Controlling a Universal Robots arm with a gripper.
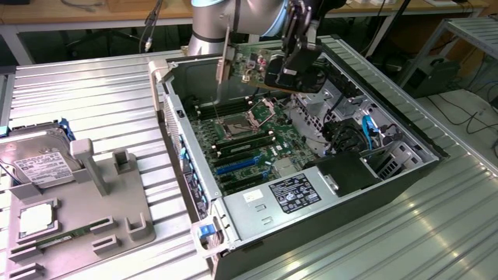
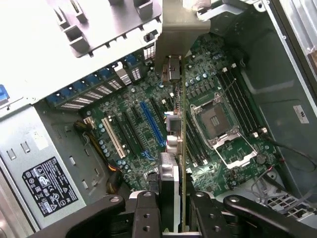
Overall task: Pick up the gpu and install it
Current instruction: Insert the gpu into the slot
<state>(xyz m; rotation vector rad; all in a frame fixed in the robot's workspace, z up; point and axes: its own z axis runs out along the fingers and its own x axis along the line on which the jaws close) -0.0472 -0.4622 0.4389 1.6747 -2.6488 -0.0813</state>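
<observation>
Here, exterior view: we see the arm holding the gpu in the air above the open computer case, which lies on its side on the ribbed metal bench.
Exterior view's left: a grey holder tray carries the hard drive and a slim memory stick, well apart from the case.
Wrist view: we look down along the card onto the motherboard. From here the gpu is a thin edge-on line with its silvery bracket at the far end.
Below the card, wrist view: the line of the card runs between the blue slot and the processor socket.
Pincer: clenched on the gpu. In the wrist view we see its black fingers on either side of the card's edge.
Gpu against pincer: in the exterior view the card stands on edge and juts from the pincer toward the exterior view's left, with the bracket at the end farthest from the grip.
Seating: the gpu hangs clear of the motherboard, and we see it in no slot.
</observation>
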